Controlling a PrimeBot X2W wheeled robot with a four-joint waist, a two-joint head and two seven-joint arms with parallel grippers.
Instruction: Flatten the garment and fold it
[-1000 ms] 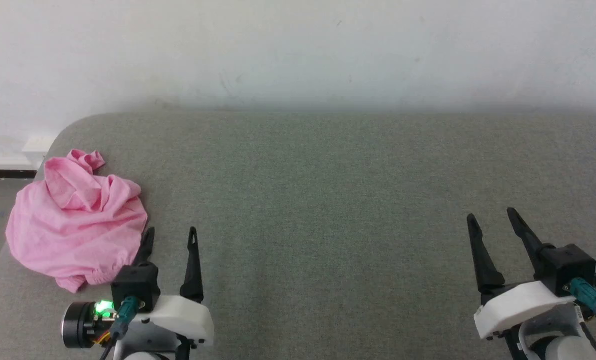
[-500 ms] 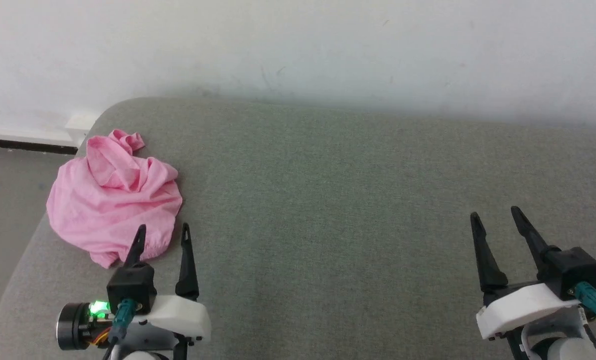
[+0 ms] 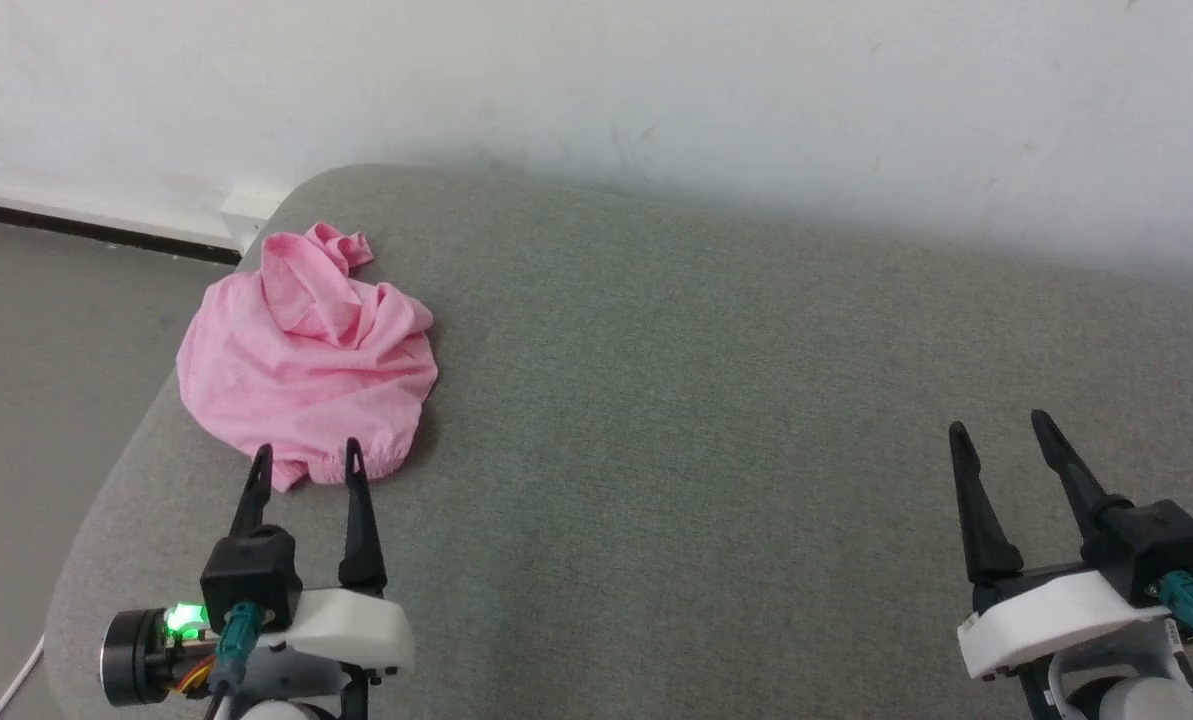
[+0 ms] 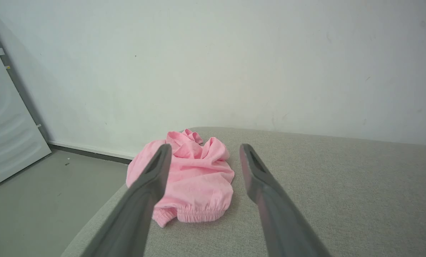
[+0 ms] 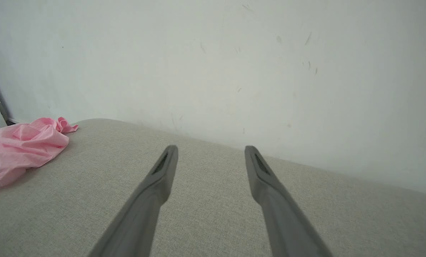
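The crumpled pink garment [image 3: 306,360] lies at a corner of the surface [image 3: 706,400], just ahead of the left jaws, which stand wide apart and empty. The left wrist view adds its gathered waistband [image 4: 198,215], facing the tips. The right jaws are equally spread, empty, and well apart from it.

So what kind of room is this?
Probably a plain indoor room: a grey padded surface holding a crumpled pink garment, against a bare white wall, with a grey floor.
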